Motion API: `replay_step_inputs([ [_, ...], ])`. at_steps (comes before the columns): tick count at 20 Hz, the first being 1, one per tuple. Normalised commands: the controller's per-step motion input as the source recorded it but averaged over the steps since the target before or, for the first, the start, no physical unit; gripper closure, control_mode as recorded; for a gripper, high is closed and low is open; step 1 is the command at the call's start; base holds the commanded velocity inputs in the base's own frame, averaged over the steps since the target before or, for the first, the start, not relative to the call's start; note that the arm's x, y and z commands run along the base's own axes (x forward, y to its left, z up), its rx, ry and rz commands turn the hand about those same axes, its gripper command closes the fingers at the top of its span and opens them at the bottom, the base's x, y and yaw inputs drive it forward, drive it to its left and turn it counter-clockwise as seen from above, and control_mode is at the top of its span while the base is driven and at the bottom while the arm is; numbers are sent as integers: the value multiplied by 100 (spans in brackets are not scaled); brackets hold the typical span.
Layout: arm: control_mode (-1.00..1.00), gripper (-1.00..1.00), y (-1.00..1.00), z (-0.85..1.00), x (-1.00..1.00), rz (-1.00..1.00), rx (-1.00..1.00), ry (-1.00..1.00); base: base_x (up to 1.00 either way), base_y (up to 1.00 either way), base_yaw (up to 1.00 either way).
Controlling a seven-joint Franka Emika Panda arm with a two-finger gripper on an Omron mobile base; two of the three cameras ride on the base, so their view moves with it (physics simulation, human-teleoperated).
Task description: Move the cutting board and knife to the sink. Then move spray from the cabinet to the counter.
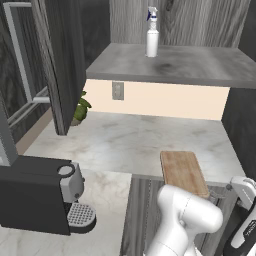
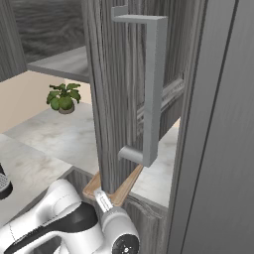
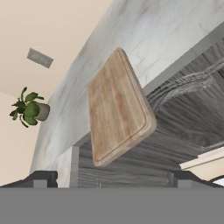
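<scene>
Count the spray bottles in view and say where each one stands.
1. The spray stands upright on the cabinet shelf, near its back wall, above the counter. Others could be hidden behind the open door.

White rounded arm [image 1: 187,220], dark joints, small black lettering on link.

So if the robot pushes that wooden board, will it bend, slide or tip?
The cutting board looks like a thick wooden slab, so it is probably stiff and won't flex. It lies flat on the smooth marbled counter, so a push would likely slide it. One end juts past the counter's front edge, so pressing there might tip it off.
</scene>
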Motion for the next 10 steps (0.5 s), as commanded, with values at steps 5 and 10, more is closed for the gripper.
replay_step_inputs([
  [5,-100,-100,2,-1,0,1,6,8,0,0,0],
  [10,-100,-100,8,-3,5,3,0,0,0,0,0],
])
